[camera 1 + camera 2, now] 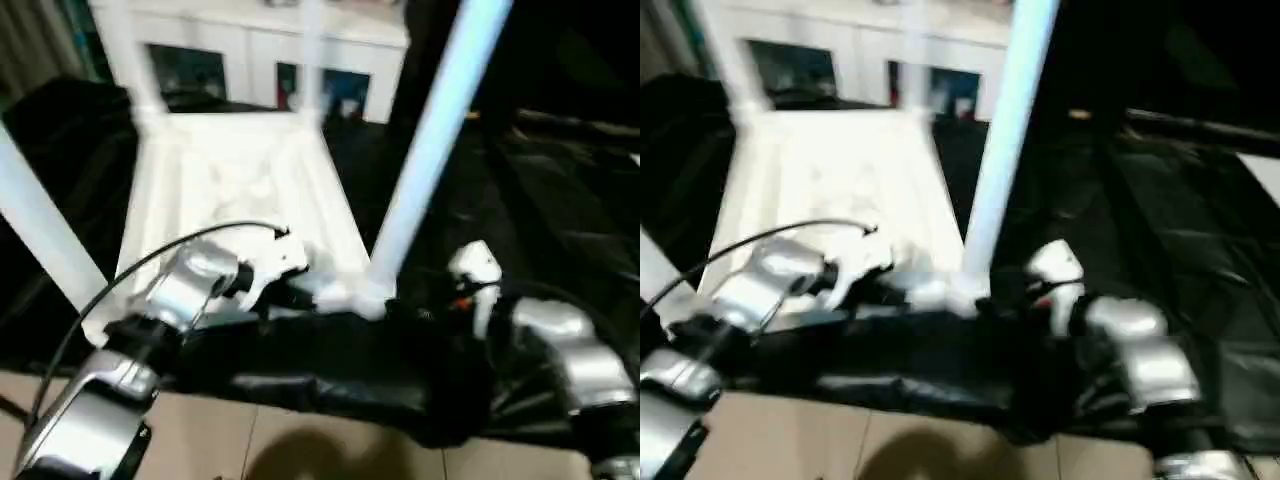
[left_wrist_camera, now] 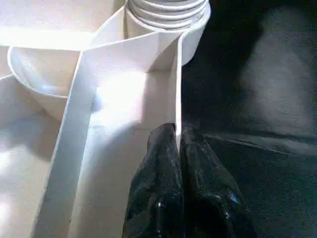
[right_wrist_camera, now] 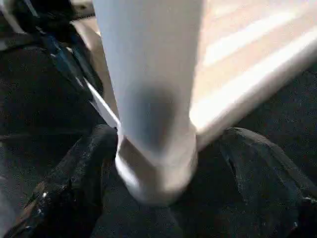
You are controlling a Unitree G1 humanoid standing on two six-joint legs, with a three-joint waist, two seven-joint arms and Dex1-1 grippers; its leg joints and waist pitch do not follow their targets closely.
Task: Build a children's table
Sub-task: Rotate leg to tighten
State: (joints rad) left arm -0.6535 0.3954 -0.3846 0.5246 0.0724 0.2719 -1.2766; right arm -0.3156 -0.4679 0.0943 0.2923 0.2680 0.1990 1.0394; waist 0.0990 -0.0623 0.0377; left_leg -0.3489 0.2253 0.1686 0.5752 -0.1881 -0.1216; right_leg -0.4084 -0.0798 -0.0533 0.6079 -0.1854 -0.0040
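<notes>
Children's table (image 1: 235, 190) lies upside down on our black-covered work table (image 1: 560, 200), with its ribbed underside facing up and its long axis running away from us toward the white cabinet (image 1: 260, 60). Its legs stand upward; the near right leg (image 1: 430, 140) leans a little to the right and is cut off by the upper edge. The far legs are blurred and hard to make out. The table is all white plastic, with thin ribs and round corner sockets. Our left gripper (image 2: 177, 148) is clenched on the thin side wall of the top, near a corner socket. Our right gripper (image 3: 163, 163) is released, its fingers (image 3: 74, 183) spread on both sides of the leg's base.
</notes>
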